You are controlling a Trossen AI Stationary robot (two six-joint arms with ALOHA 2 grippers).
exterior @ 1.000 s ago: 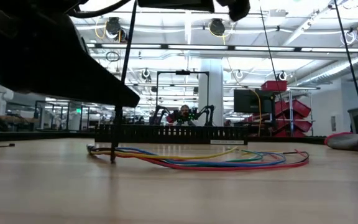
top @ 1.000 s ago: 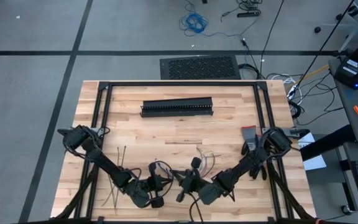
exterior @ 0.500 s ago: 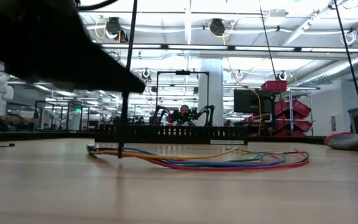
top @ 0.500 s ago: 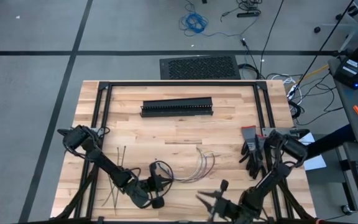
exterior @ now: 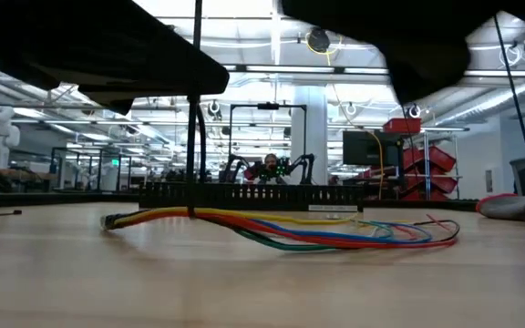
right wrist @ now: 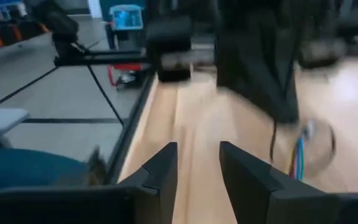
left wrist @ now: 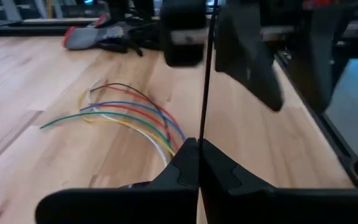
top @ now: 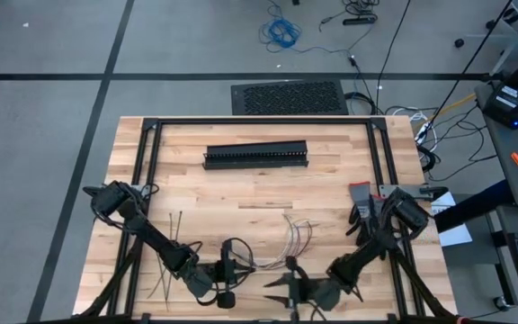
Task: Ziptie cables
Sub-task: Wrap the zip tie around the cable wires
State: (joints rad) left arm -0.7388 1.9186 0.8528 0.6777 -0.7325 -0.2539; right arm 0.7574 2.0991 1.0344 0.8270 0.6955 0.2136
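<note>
Cables [top: 288, 239] lay fanned on the wooden table [top: 331, 180] just past centre toward five o'clock, a loose bundle of thin red, blue, yellow, green and white wires, gathered at one end and splayed in shallow curves at the other. The left gripper [left wrist: 199, 155] sat near six o'clock with its jaws pinched tight on a ziptie [left wrist: 207, 68], which stood up thin, dark and straight from its loop around the gathered end of the wires. The right gripper [right wrist: 197, 165] hovered close by, a little toward five o'clock, jaws parted narrowly and holding nothing. More zipties [top: 171, 236] lay loose at about eight o'clock, and a black slotted duct [top: 256, 156] rested toward twelve. To do this step well, the strip probably had to stay around the bunched end, not the splayed one, with the free gripper catching its tip cleanly so the loop could close around every wire without one slipping out.
</note>
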